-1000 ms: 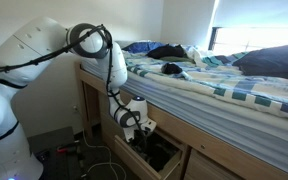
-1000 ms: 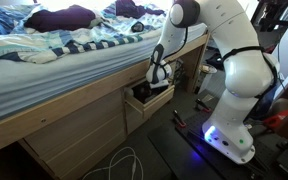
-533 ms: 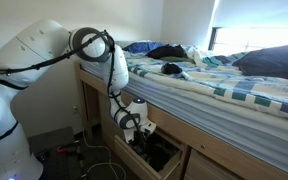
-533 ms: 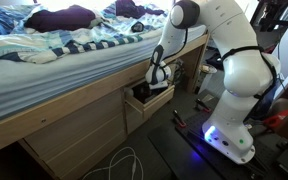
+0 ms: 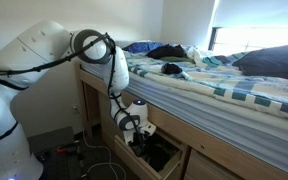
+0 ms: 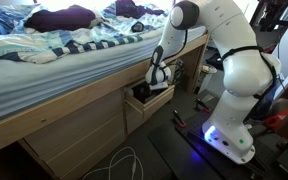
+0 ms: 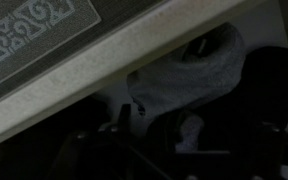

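Under the bed [image 5: 219, 95], in an exterior view, the end effector [image 5: 142, 128] is being held just above the open drawer [image 5: 132, 152], with the arm bending down from beside the mattress edge. The drawer's inside is being shown only as a dark hollow, and nothing in it is being made out from here.

From the opposite side, in an exterior view, the end effector [image 6: 156, 80] is being shown low against the bed frame, right over the pulled-out drawer [image 6: 149, 104]. Its jaws are too small here to be judged.

Through the wrist view, a grey cloth [image 7: 189, 75], possibly a sock, is being shown lying crumpled inside the drawer, just beneath the pale wooden rim of the drawer and resting on darker items. The jaws are being kept wide apart and nothing is being gripped between them.

The cloth is being judged as light, soft and limp, neither fragile nor slippery; it would likely sag and drape when lifted. A hold is being judged best on the bunched, raised fold near its middle, where enough thickness is being offered for a firm pinch, rather than on a thin flat edge lying against the darker things beneath.
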`<action>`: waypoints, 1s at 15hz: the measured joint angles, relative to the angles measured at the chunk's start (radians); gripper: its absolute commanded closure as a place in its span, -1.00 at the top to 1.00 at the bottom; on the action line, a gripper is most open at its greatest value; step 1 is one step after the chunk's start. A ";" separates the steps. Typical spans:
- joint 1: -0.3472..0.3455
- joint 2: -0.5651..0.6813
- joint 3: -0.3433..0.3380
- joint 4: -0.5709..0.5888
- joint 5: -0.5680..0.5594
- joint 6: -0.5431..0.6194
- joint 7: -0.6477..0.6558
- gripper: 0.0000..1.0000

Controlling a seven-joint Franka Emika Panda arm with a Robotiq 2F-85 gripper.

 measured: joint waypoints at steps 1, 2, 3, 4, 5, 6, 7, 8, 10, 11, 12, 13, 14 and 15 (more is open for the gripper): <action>0.000 0.006 -0.001 0.004 0.008 0.000 0.000 1.00; 0.001 0.013 -0.001 0.010 0.015 0.000 0.000 1.00; 0.002 0.020 -0.002 0.017 0.018 0.000 0.000 1.00; 0.003 0.027 -0.005 0.024 0.019 0.000 0.000 1.00; 0.004 0.033 -0.008 0.032 0.020 0.000 0.000 1.00; 0.005 0.039 -0.010 0.041 0.022 0.000 0.000 0.84; 0.006 0.045 -0.012 0.049 0.025 0.000 0.000 0.47; 0.006 0.050 -0.013 0.057 0.028 0.000 0.000 0.35; 0.006 0.057 -0.015 0.070 0.036 0.000 0.000 0.02; 0.006 0.060 -0.015 0.075 0.040 0.000 0.000 -0.12; 0.006 0.064 -0.016 0.081 0.044 0.000 0.000 -0.29; 0.007 0.068 -0.017 0.085 0.047 0.000 0.000 -0.43; 0.008 0.071 -0.018 0.087 0.049 0.000 0.000 -0.60; 0.009 0.074 -0.020 0.089 0.050 0.000 0.000 -0.73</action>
